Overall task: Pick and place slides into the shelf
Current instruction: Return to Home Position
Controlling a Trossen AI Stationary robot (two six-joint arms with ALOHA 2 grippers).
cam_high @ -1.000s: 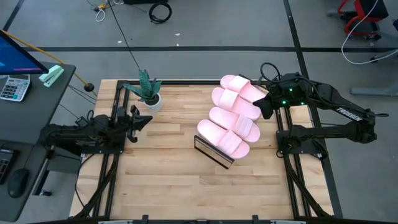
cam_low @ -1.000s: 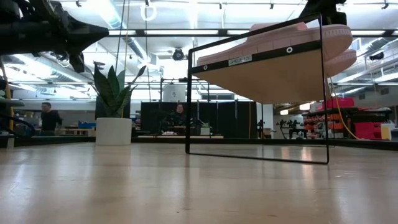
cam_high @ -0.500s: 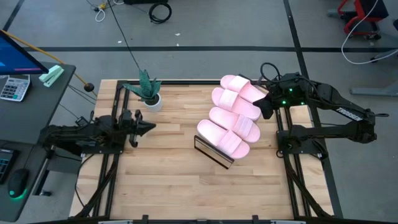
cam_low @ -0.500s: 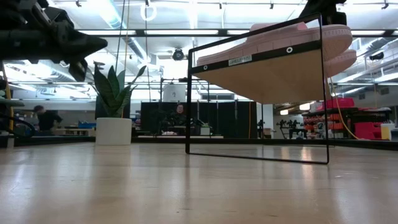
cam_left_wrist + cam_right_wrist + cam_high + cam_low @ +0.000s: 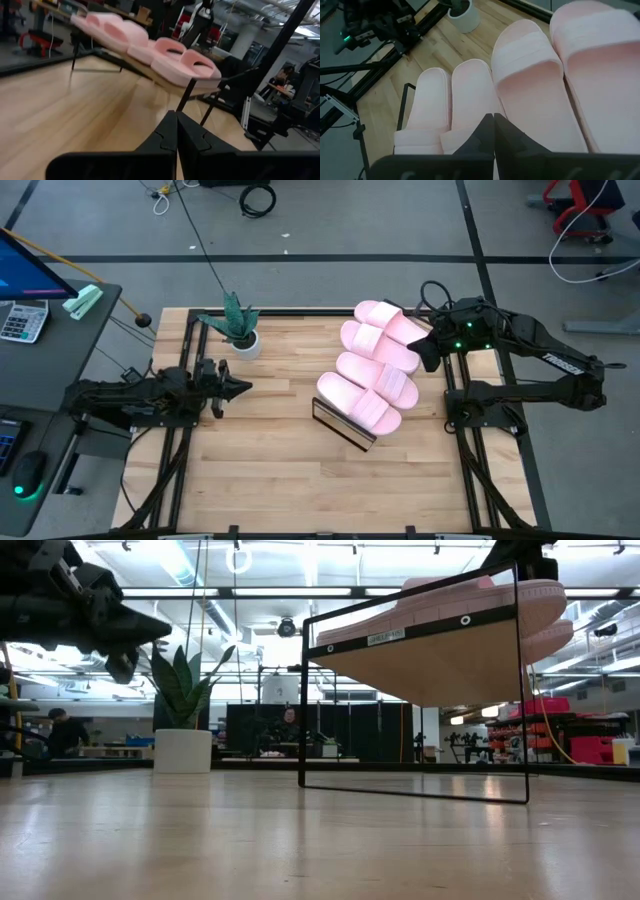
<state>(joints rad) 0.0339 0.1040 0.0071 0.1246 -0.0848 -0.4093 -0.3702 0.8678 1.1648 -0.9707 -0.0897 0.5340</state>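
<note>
All four slides [image 5: 372,370] lie on the shelf [image 5: 342,427]; only homing remains. The left claw [image 5: 240,388] at the table's [image 5: 270,470] left and the right claw [image 5: 424,350] beside the slides are both pinched empty; the right must back off cleanly.

The floor [image 5: 330,230] is grey concrete crossed by dark lines. A black cable coil [image 5: 257,198] lies on it at the far side, and a red chair base [image 5: 572,202] stands far right. Left of the wooden slatted worktop [image 5: 270,470] is a dark desk [image 5: 70,345] carrying a calculator [image 5: 22,320] and a blue-lit screen [image 5: 25,265]. Across the room, long ceiling strip lights [image 5: 260,592] glow above dark cabinets [image 5: 375,735], with red equipment [image 5: 590,748] to the right. A seated person [image 5: 288,726] shows in the middle and another person [image 5: 55,730] at the far left.
</note>
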